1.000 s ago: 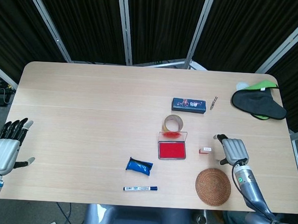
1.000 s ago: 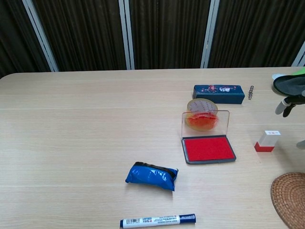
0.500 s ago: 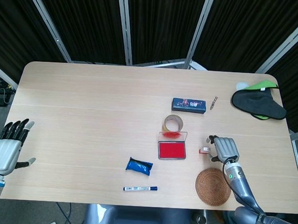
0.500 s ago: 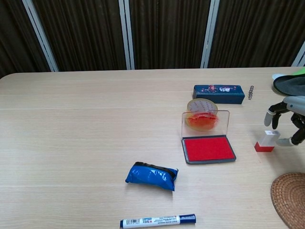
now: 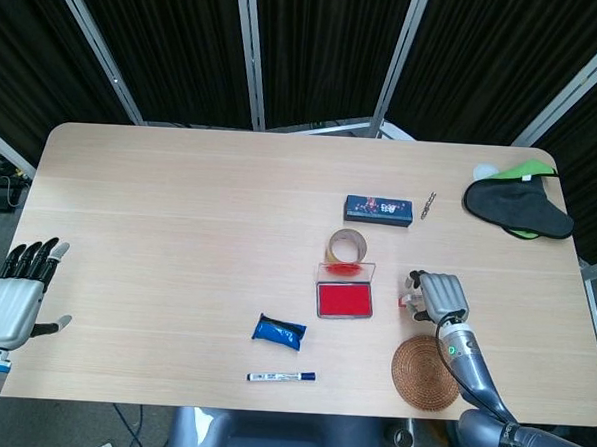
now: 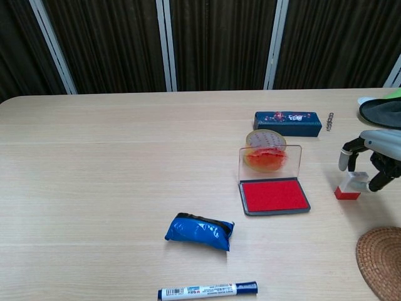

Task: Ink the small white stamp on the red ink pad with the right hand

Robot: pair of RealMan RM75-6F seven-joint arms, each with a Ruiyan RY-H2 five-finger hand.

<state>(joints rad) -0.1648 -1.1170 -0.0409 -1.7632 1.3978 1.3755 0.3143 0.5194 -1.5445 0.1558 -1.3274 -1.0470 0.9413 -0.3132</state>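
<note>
White stamp (image 6: 351,185) with red base, upright on pale wood bench (image 5: 178,227), just right of red ink pad (image 6: 274,195). Pad open, clear lid (image 6: 270,163) standing up at its far edge, red smears on it. Right hand (image 6: 371,158) over stamp, fingers (image 6: 345,157) curled down around its top: one on the left side, a dark one on the right, stamp between them. Cannot tell whether fingers actually press the stamp or just bracket it; base looks flat on bench. From head view, right hand (image 5: 436,294) covering most of stamp (image 5: 407,300), only a red and white sliver showing at its left edge.

Tape roll (image 5: 348,247) just behind pad, touching or nearly touching the lid. Dark blue box (image 5: 377,210) farther back, small metal chain (image 5: 429,204) just right of it. Blue pouch (image 6: 200,231) near front, left of pad. Marker (image 6: 207,290) with blue cap at front edge, lying sideways. Woven coaster (image 5: 426,371) at front right, near right forearm. Black cloth (image 5: 518,206) with green beneath at far right corner.

Left hand (image 5: 14,295) off bench's left edge, well apart from everything, fingers straight and spread, nothing held.
</note>
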